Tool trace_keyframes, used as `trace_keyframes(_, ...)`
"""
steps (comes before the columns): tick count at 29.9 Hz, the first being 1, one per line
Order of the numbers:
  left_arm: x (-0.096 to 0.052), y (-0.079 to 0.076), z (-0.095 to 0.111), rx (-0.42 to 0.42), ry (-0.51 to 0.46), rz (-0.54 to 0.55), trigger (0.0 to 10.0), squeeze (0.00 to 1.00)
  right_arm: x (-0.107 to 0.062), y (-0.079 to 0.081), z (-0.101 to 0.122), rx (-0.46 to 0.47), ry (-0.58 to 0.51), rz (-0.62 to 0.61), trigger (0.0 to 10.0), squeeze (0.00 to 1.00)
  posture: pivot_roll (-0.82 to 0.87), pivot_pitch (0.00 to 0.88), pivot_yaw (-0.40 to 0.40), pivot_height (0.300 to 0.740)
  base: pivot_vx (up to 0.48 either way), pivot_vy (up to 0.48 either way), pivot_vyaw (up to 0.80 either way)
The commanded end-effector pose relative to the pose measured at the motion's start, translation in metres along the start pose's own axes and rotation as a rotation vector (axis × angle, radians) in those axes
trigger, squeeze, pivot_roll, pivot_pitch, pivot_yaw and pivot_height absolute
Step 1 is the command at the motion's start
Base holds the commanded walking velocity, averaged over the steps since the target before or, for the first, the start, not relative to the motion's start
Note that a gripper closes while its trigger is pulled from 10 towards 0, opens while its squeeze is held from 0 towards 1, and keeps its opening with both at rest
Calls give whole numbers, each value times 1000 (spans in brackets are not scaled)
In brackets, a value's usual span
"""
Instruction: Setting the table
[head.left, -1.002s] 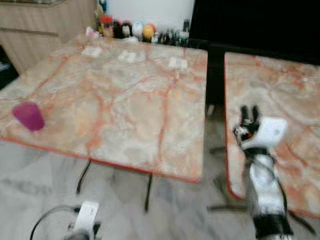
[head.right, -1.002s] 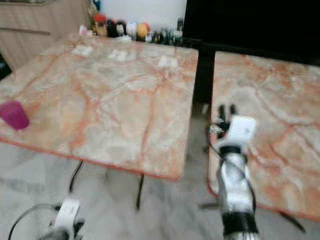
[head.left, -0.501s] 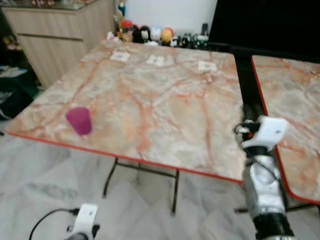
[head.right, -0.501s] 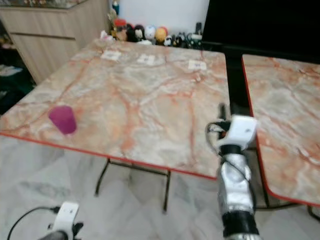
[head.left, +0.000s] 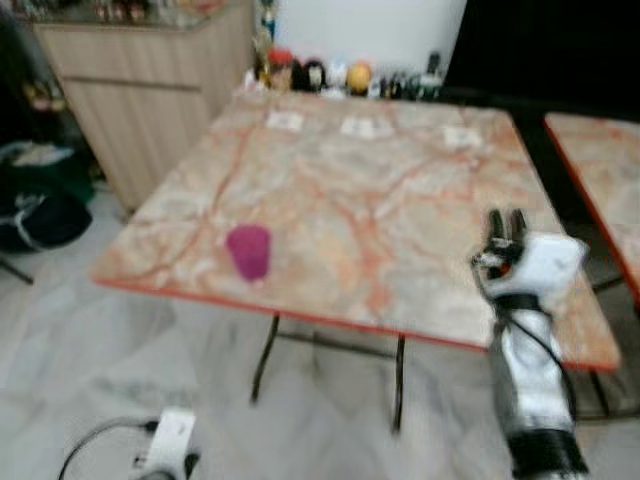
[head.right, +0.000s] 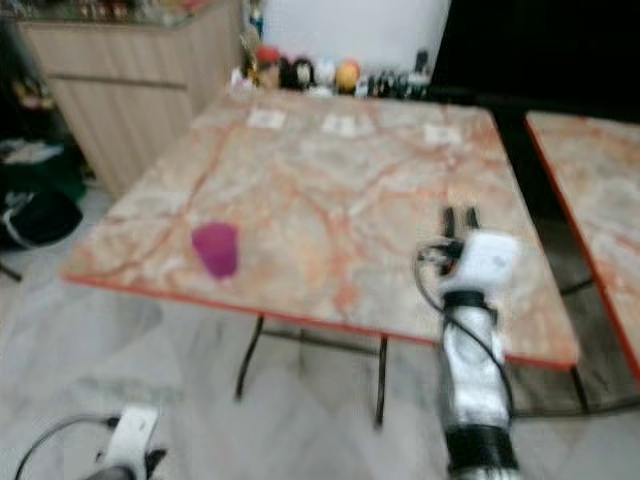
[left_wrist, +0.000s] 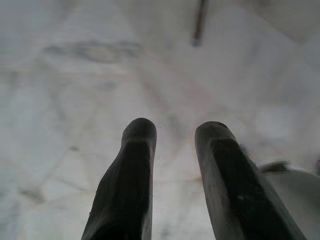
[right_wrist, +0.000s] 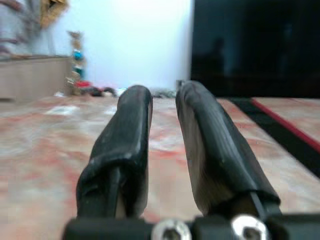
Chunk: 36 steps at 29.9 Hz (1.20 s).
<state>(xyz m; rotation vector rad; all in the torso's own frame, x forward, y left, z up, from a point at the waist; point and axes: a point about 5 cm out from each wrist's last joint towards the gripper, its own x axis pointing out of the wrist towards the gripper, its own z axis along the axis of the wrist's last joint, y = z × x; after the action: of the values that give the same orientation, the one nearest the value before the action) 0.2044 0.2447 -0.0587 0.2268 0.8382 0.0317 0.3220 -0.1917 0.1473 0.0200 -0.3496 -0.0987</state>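
Fingers of the right gripper (head.left: 506, 223) point forward, about level and close together over the near right part of the square pink-veined marble table with a red edge (head.left: 330, 200), a narrow slit between them and nothing pinched. From the head camera, a single magenta plastic cup (head.left: 248, 250) stands upright near the table's front left edge, well apart from that gripper. Three small white cards or napkins (head.left: 364, 126) lie in a row toward the far side, too blurred to tell which. A cluster of small colourful figurines and bottles (head.left: 335, 76) lines the far edge. A light wooden cabinet (head.left: 150, 95) stands to the left, and the corner of a second, similar table (head.left: 600, 170) shows at the right.

The left wrist camera looks down along the left gripper (left_wrist: 175, 137), whose two black fingers are parted and hold nothing, above the pale grey marble floor (left_wrist: 75, 75); that arm hangs idle.

The right wrist camera looks across the tabletop past its two nearly closed fingers (right_wrist: 132, 135) toward a white wall and a dark screen.

Judging by this, the setting has hardly begun: one cup is on the table, no plates or cutlery can be seen, and neither gripper carries anything.

No brand, label or writing can be read; everything is too blurred.
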Motion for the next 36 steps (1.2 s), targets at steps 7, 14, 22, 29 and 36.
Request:
trace_keyframes(7, 0, -6, -4, -3, 12, -11, 10000, 0, -3, -17, 5, -41, -19, -54, 10000, 0, 57, 3, -9, 740, 0, 120, 0)
trace_keyframes(14, 0, -7, -4, -2, 13, -12, 10000, 0, -8, -29, 9, -80, -38, -126, 10000, 0, 56, 4, -11, 740, 0, 0, 0)
trace_keyframes(22, 0, -9, -4, 10, 10, -16, 10000, 0, -37, -60, 14, -160, -33, -312, 10000, 0, 57, 3, -23, 740, 0, 0, 0)
trace_keyframes(29, 0, -10, -4, 15, 10, -21, 10000, 0, -81, -97, 21, -308, 9, -556, 10000, 0, 48, 3, -28, 740, 0, 0, 0)
trace_keyframes(36, 1, -14, -3, 18, 10, -29, 10000, 0, -137, -133, -11, -310, 245, -868, 10000, 0, 42, 1, -32, 740, 0, 0, 0)
